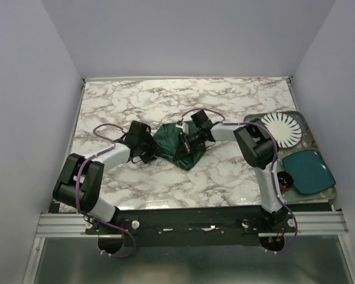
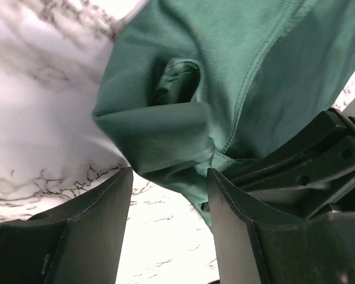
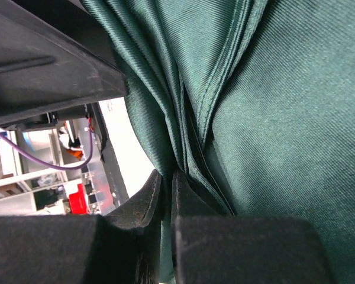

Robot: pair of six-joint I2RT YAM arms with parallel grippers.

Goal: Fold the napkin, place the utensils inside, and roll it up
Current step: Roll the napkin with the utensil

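Note:
The dark green napkin [image 1: 176, 145] lies bunched at the middle of the marble table [image 1: 165, 106], between both grippers. My right gripper [image 1: 184, 142] is shut on a gathered fold of the napkin [image 3: 272, 118]; in the right wrist view the cloth runs down between the closed fingers [image 3: 143, 204]. My left gripper [image 1: 150, 155] is at the napkin's left edge, open, with the crumpled cloth [image 2: 225, 77] just beyond its fingertips [image 2: 115, 201] and bare marble between them. The fork is not in view.
A tray [image 1: 310, 139] at the right edge holds a white striped plate [image 1: 282, 129], a teal oval dish [image 1: 308, 171] and a small dark round thing [image 1: 284, 180]. White walls close the table's back and sides.

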